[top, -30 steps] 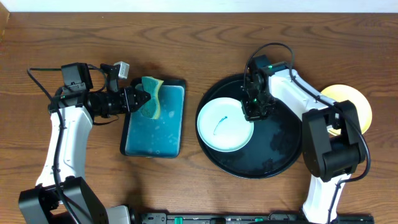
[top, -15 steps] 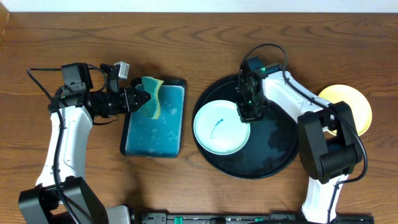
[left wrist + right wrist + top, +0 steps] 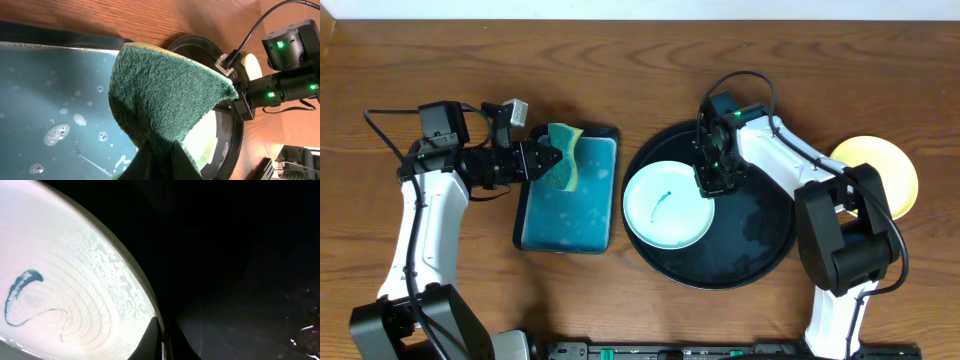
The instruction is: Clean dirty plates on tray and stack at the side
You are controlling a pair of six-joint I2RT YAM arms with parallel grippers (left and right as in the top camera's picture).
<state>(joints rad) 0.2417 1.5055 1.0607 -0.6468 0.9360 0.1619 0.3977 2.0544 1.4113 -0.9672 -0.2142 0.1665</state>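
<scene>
A pale mint-white plate (image 3: 667, 204) with a thin teal scribble lies on the left part of the large black tray (image 3: 760, 250). My right gripper (image 3: 712, 184) is shut on the plate's right rim; in the right wrist view the fingers (image 3: 161, 339) pinch the rim of the plate (image 3: 60, 290). A pale yellow plate (image 3: 892, 165) lies on the table right of the tray. My left gripper (image 3: 540, 160) is shut on a green and yellow sponge (image 3: 563, 156) held over the teal tray; the sponge (image 3: 165, 95) takes up the middle of the left wrist view. A third plate is not in view.
The rectangular teal tray (image 3: 570, 220) holds soapy water with bubbles (image 3: 55, 134). Wet drops lie on the black tray's right part. The right arm's base stands at the front right beside the tray.
My right gripper has pulled the mint-white plate, and the black tray with it, to the left. The left arm and sponge have not moved.
</scene>
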